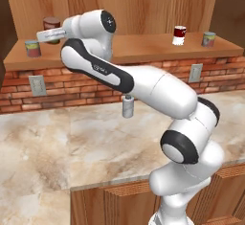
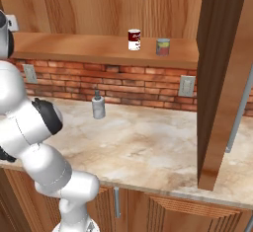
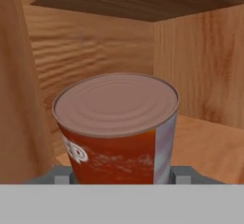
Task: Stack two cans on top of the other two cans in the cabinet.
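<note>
The pale can (image 1: 32, 48) sits furthest left in the left base view. It stands upright on the cabinet (image 1: 143, 47) shelf near its front edge, just below and to the left of the gripper (image 1: 48, 36), close to it but apart from it.

The gripper reaches sideways into the left end of the cabinet and is clamped on the dark red-brown can (image 1: 51, 26). In the hand view its two finger tips (image 3: 62, 174) flank the dark red-brown can (image 3: 116, 127) low on either side. The can stands upright with its long axis vertical, its flat ribbed lid facing up and its label towards the hand. The pictures do not show whether its base touches the shelf.

Room is tight around the gripper. In the hand view a wood panel (image 3: 14, 75) runs close along the left, another closes the space ahead, and an overhang crosses above. Bare shelf floor (image 3: 205, 142) lies open to the right of the can.

Below the gripper and to its right, a grey pump bottle (image 1: 128, 106) stands on the marble counter (image 1: 57, 142) against the brick wall (image 1: 72, 87), partly behind the arm.

Well to the right of the gripper a long stretch of shelf is bare. Beyond it stands the red can with a white band (image 1: 179, 35), upright. The second pale can (image 1: 208, 39) is just beside that one, nearer the shelf's right end and also upright.
</note>
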